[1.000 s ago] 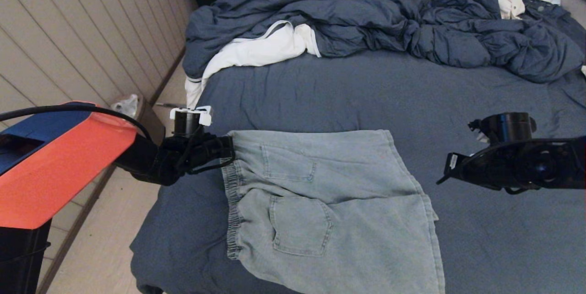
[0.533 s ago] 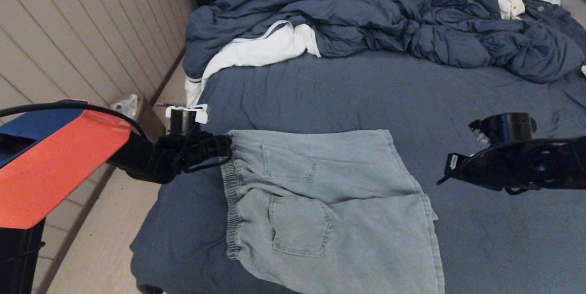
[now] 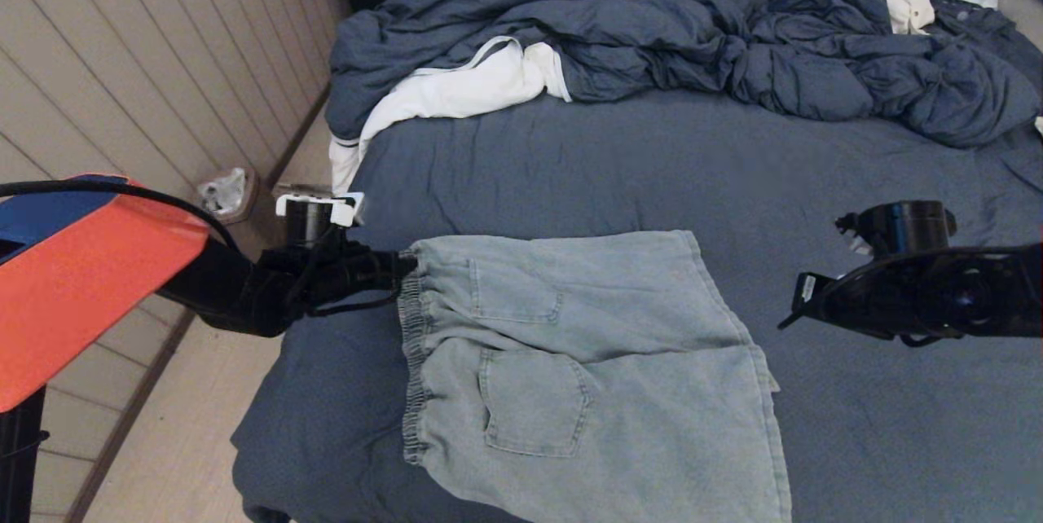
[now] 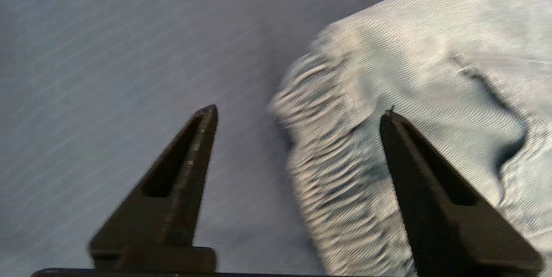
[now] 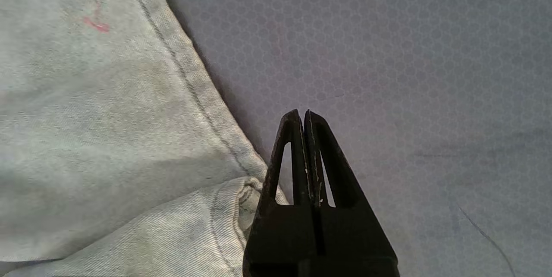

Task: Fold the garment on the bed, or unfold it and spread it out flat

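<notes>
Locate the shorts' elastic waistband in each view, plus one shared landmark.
Head: waistband along the shorts' left edge, beside the left gripper.
Left wrist: gathered band between the open fingers.
Right wrist: not in view; only the hem.
Shared landmark: slate-blue bed sheet.

Pale blue shorts [image 3: 587, 368] are lying on the slate-blue bed [image 3: 619, 173]; beyond them, a dark blue duvet [image 3: 668, 26] is showing.

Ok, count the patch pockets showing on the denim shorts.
2. One pocket sits near the waistband on the half farther from the robot; the other pocket on the nearer half. The shorts run past the frame edge, so more could be hidden.
</notes>
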Available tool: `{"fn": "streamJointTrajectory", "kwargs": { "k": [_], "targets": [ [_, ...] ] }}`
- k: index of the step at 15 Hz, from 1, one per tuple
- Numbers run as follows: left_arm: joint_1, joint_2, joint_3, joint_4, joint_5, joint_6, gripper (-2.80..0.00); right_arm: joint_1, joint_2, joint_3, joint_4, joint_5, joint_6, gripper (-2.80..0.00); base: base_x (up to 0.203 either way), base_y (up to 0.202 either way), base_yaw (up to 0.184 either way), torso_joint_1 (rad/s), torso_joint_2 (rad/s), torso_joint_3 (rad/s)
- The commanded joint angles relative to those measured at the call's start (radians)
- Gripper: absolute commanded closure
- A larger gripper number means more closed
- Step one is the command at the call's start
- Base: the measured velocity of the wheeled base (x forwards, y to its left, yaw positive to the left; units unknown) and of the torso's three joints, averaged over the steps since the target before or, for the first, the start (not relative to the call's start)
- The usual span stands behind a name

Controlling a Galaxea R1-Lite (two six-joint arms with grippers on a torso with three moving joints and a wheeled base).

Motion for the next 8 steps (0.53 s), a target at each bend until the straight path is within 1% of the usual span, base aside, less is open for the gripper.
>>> {"fn": "streamJointTrajectory", "kwargs": {
  "k": [1,2,3,4,5,7,8],
  "targets": [
    [0.001,-0.127,0.104,-0.015,-0.003,-0.001,-2.8,-0.001,-0.018,0.009,-0.002,0.002,0.001,0.0,0.0,0.0,0.0,0.0,0.0,0.0],
    [0.001,-0.2,0.176,-0.025,-0.004,-0.003,0.0,-0.001,-0.027,0.015,-0.001,0.006,0.0,0.0,0.0,0.0,0.0,0.0,0.0,0.0],
    [0.001,-0.28,0.254,-0.035,-0.004,-0.007,0.0,0.001,-0.051,0.036,-0.001,0.024,-0.01,0.0,0.0,0.0,0.0,0.0,0.0,0.0],
    [0.001,-0.368,0.356,-0.047,-0.005,-0.016,0.0,0.002,-0.086,0.065,-0.001,0.056,-0.029,0.0,0.0,0.0,0.0,0.0,0.0,0.0],
    [0.004,-0.451,0.438,-0.062,-0.002,-0.035,0.0,0.003,-0.117,0.081,0.0,0.088,-0.044,0.0,0.0,0.0,0.0,0.0,0.0,0.0],
    [0.021,-0.639,0.558,-0.069,0.006,-0.068,0.0,0.005,-0.214,0.118,0.008,0.137,-0.072,0.0,0.0,0.0,0.0,0.0,0.0,0.0],
    [0.032,-0.751,0.595,-0.042,0.014,-0.076,0.0,0.005,-0.259,0.155,0.01,0.149,-0.107,0.0,0.0,0.0,0.0,0.0,0.0,0.0]
  ]
}}
